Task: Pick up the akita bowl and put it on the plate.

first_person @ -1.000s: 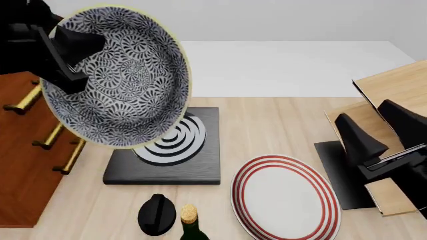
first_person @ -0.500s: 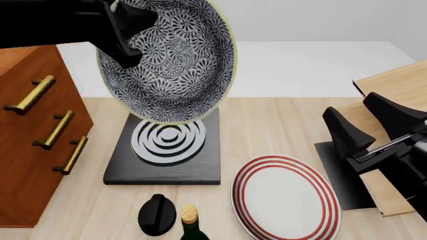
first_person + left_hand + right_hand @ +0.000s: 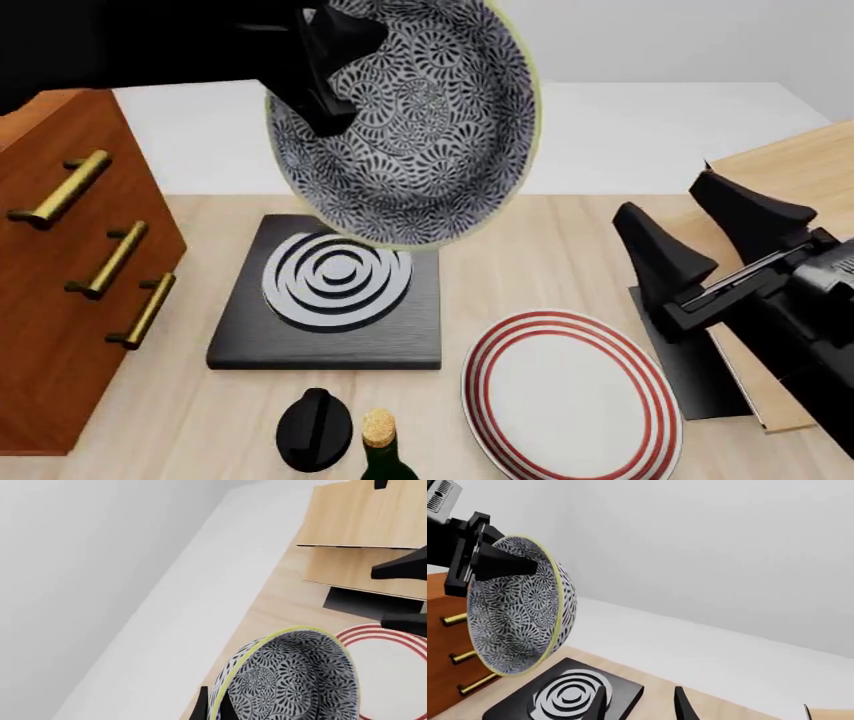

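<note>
**Front view: bowl aloft, plate bare**

The left gripper (image 3: 324,72) clamps the rim of the akita bowl (image 3: 407,120), which hangs tilted in the air, its patterned inside facing the camera, above the black slab (image 3: 327,300) with grey rings. The plate (image 3: 571,394) lies flat on the wooden table (image 3: 534,250), right of the slab. The right gripper (image 3: 694,235) hovers beside the plate with its fingers spread, holding nothing. A brown drawer cabinet (image 3: 74,260) stands at left; a black knob (image 3: 314,428) and a corked bottle (image 3: 382,445) sit at the near edge.

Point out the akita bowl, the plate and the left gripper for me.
akita bowl (image 3: 414,120): front view, patterned inside of the bowl.
plate (image 3: 567,395): front view, white middle inside the red rings.
left gripper (image 3: 320,75): front view, black finger lying across the bowl's rim.
</note>
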Controlling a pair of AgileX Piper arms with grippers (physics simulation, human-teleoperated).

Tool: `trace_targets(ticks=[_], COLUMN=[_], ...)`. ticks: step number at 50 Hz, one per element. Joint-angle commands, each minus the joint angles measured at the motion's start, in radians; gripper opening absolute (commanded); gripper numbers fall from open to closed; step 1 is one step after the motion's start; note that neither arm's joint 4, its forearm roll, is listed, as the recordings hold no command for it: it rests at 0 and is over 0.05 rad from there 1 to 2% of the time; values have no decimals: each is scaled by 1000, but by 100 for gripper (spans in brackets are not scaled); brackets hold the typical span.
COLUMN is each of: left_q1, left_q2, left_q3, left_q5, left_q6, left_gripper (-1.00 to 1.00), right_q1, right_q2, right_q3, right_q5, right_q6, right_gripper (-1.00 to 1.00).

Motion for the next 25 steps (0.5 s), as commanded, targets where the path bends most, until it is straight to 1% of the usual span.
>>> trace_targets(ticks=[1, 6, 8, 9, 11, 13, 17, 25], left_q1=[-67, -73, -71, -72, -68, -69, -69, -71], left_q2=[38, 54, 57, 61, 63, 71, 85, 113], left_q3=[79, 75, 76, 69, 65, 53, 51, 47], left_q5=[-16, -24, -28, -25, -26, -23, -32, -47], left_q6=[-9, -6, -1, -3, -1, -4, -4, -4], left_gripper=[-100, -100, -100, -100, -100, -100, -100, -100], right_q1=[53, 76, 87, 100, 105, 123, 137, 176], right_q2=[59, 74, 73, 64, 59, 41, 34, -15], right_q3=[7, 5, -2, -2, -5, -4, -9, -18], right_q5=[-62, -76, -70, -69, -62, -52, -31, 13], right_q6=[21, 30, 33, 47, 43, 52, 42, 46], right_gripper=[100, 100, 100, 100, 100, 100, 100, 100])
